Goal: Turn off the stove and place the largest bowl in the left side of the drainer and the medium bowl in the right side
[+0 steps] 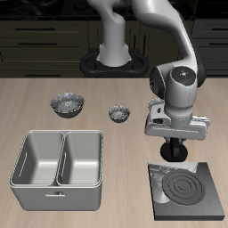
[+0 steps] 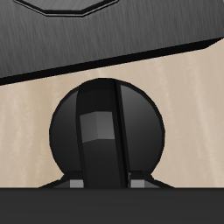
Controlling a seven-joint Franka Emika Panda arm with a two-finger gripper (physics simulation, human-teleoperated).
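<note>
Wrist view shows the stove's knob [image 2: 107, 131] in the middle of the frame, a black round dial with a raised bar across it, sitting on the pale tabletop [image 2: 26, 122] just beside the stove [image 2: 79, 35] plate. I judge my pincer [image 2: 107, 182] is right over the knob, with dark finger stubs either side of the bar, but I cannot tell whether it is clamped or apart. In the exterior view the pincer [image 1: 174, 153] hangs low at the stove's [image 1: 188, 190] back edge; the coil rings look dark grey, not red. The drainer [image 1: 59, 158] stands empty, well apart, with two silver bowls behind it: the wider bowl [image 1: 68, 104] and a smaller bowl [image 1: 118, 112]. Risk from here: if the fingers miss the bar, a twist would slip over the dial and leave it unturned; pushing down too hard could jam against the tabletop.
</note>
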